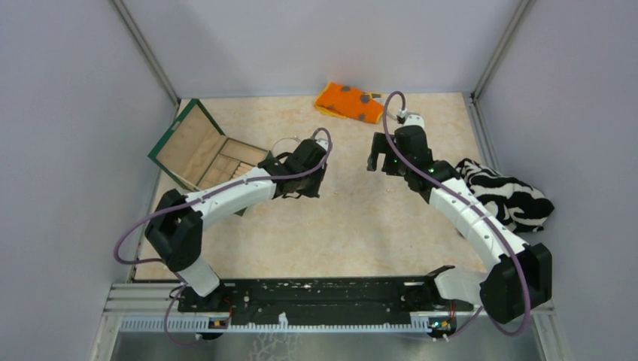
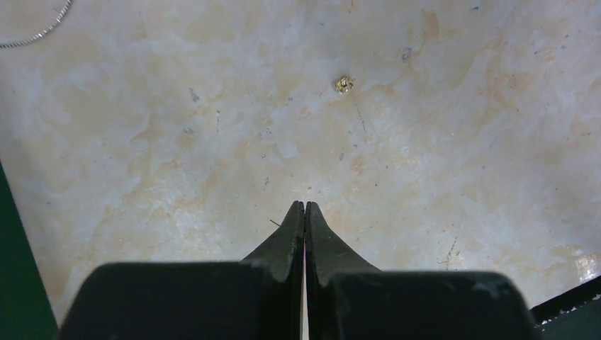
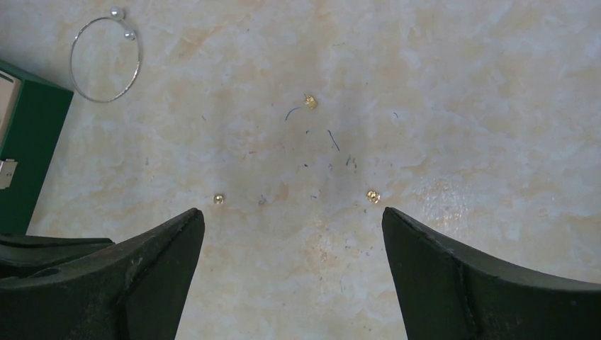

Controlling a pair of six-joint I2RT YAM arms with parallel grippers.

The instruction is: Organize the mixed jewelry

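I count one wire bangle [image 3: 106, 60], three gold specks [image 3: 310, 101], bangle lying left beside the green box [image 3: 28, 142], specks just ahead of my right gripper [image 3: 292, 219], jaws wide and empty, left gripper [image 2: 305, 207] pinched closed, holding nothing.

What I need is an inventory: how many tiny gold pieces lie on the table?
3 gold pieces, right wrist view: one farther, two nearer, left and right. Others may hide.

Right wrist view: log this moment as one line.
left gripper shut | right gripper open over beige marbled table | thin silver wire bangle lying flat | three small gold pieces loose
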